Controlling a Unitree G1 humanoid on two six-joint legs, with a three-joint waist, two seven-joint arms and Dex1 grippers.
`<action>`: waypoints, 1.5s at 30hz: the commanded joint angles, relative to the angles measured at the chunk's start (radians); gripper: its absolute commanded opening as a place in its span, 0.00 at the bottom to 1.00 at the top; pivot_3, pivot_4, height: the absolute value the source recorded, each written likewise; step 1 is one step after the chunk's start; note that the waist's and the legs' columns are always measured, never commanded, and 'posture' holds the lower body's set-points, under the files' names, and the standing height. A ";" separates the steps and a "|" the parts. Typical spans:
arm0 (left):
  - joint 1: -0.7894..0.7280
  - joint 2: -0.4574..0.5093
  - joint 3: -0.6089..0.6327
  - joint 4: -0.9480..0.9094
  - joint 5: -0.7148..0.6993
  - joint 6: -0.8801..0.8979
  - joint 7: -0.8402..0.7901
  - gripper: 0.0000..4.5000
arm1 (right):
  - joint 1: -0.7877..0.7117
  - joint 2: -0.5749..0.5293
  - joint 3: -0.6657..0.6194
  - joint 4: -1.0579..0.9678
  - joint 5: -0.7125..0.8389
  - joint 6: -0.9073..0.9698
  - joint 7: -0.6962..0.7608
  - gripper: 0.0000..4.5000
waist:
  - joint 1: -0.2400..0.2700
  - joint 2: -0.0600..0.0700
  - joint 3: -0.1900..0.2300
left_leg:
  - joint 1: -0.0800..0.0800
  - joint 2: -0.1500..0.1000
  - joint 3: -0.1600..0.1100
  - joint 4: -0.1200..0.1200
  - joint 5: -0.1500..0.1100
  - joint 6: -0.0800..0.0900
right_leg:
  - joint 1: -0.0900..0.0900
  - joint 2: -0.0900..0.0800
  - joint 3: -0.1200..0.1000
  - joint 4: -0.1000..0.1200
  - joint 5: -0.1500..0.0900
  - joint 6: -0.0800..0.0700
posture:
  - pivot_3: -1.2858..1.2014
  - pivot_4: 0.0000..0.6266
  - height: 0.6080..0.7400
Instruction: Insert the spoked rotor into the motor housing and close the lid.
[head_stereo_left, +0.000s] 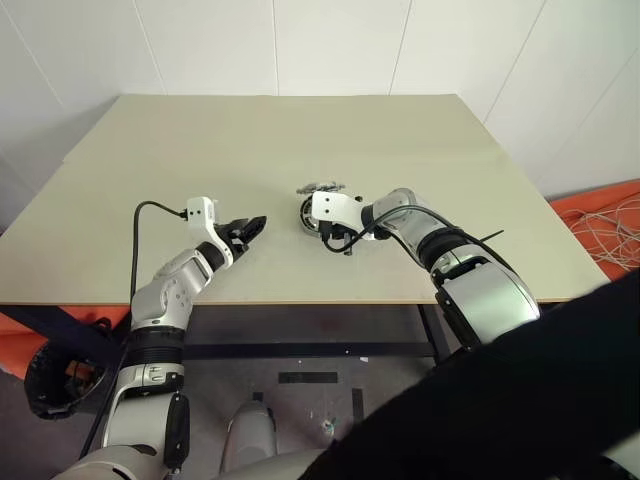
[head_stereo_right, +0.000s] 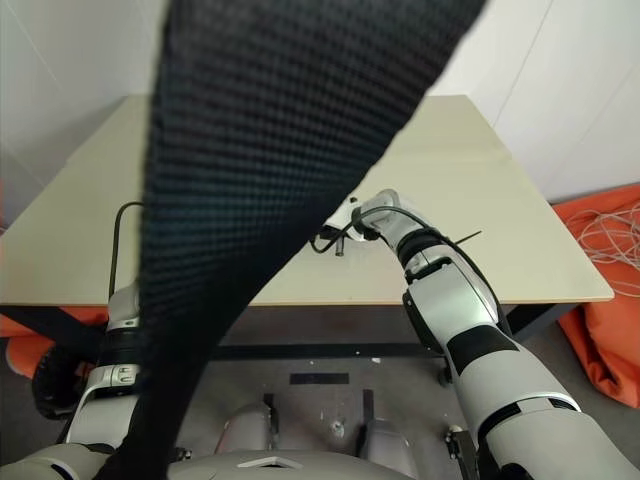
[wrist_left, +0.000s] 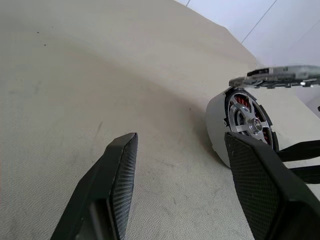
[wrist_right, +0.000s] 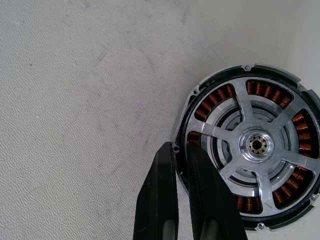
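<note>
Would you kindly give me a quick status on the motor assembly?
Left gripper open, holding nothing. Right gripper shut on motor housing rim. Spoked rotor seated inside; lid lies beside, not on.

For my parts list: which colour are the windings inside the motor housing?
Copper-orange, between the silver spokes of the housing; the right wrist view shows them best.

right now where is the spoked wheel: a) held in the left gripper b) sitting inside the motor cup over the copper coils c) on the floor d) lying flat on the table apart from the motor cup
b: in the right wrist view the spoked wheel sits inside the motor cup, copper coils showing between its spokes.
</note>
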 joint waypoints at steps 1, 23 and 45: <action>-0.009 0.003 0.002 -0.039 -0.007 -0.009 -0.003 0.66 | -0.025 -0.020 -0.027 -0.015 0.013 0.009 -0.019 0.00 | 0.000 0.000 0.000 | 0.000 0.000 0.000 0.000 0.000 0.000 | 0.000 0.000 0.000 0.000 0.000 0.000 | 0.52 0.00 1.00; 0.006 -0.023 -0.006 -0.045 -0.006 -0.015 0.001 0.66 | 0.227 -0.083 -0.072 -0.658 0.199 0.440 0.406 0.00 | 0.004 0.000 0.000 | -0.014 0.001 0.000 0.014 -0.002 0.005 | -0.013 0.000 -0.001 0.012 0.000 0.000 | 0.52 0.00 1.00; 0.035 -0.021 -0.002 -0.082 -0.008 -0.001 0.013 0.66 | 0.001 0.158 -0.376 -0.240 0.373 1.079 -0.393 0.00 | 0.019 0.003 0.003 | 0.022 -0.001 -0.001 -0.013 0.006 -0.006 | 0.001 -0.003 0.003 0.015 0.000 0.000 | 0.52 0.00 1.00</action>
